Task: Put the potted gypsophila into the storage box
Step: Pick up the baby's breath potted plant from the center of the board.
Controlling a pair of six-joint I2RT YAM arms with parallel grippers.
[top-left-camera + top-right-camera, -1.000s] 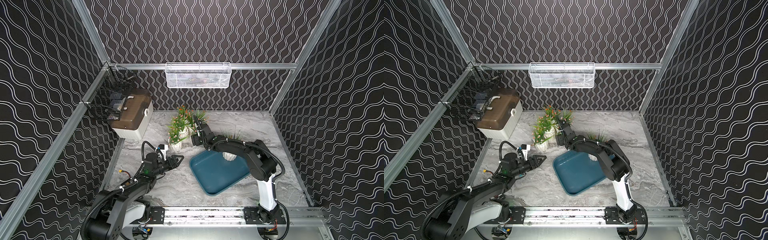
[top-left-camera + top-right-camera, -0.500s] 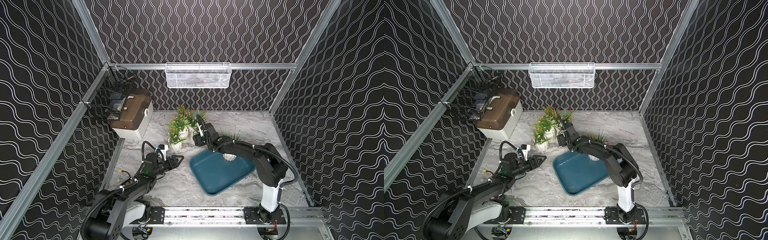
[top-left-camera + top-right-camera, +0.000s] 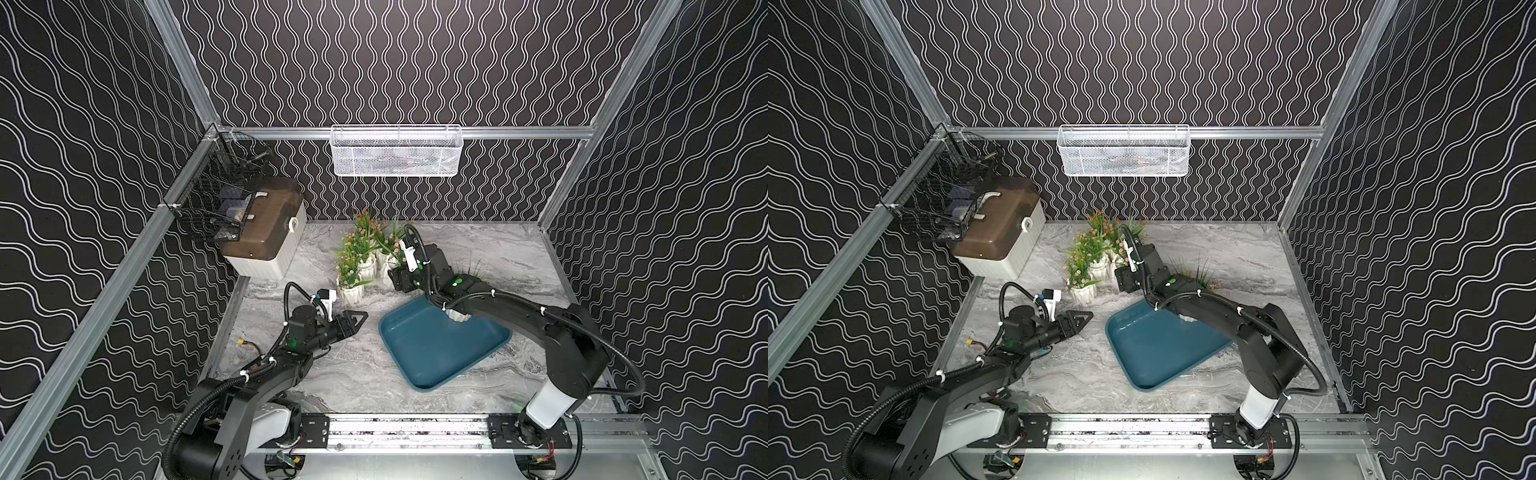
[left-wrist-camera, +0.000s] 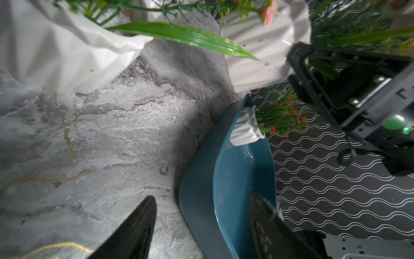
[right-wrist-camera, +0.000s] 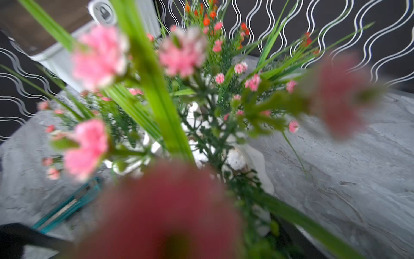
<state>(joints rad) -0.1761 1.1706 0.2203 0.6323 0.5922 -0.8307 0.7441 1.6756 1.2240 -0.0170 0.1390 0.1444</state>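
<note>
The storage box point(image 3: 436, 353), a shallow dark-teal tray, lies at the table's middle right; it shows in both top views point(image 3: 1154, 353) and the left wrist view point(image 4: 235, 179). One potted gypsophila point(image 4: 244, 127) stands in its far corner, half hidden under my right arm in a top view point(image 3: 458, 318). Several more white pots cluster behind the box, the nearest point(image 3: 351, 293) in front. My right gripper point(image 3: 395, 277) is in that cluster, closed on one of the white pots. My left gripper point(image 3: 360, 318) hovers left of the box, open and empty point(image 4: 203, 198).
A white box with a brown lid point(image 3: 262, 232) stands at the back left, with a black wire basket point(image 3: 220, 199) on the wall above it. A white mesh basket point(image 3: 395, 151) hangs on the back wall. The arms' rail point(image 3: 415, 428) runs along the front.
My right arm's elbow has swung out to the right and lower, while its gripper stayed in the flower cluster. The left arm has not moved.
</note>
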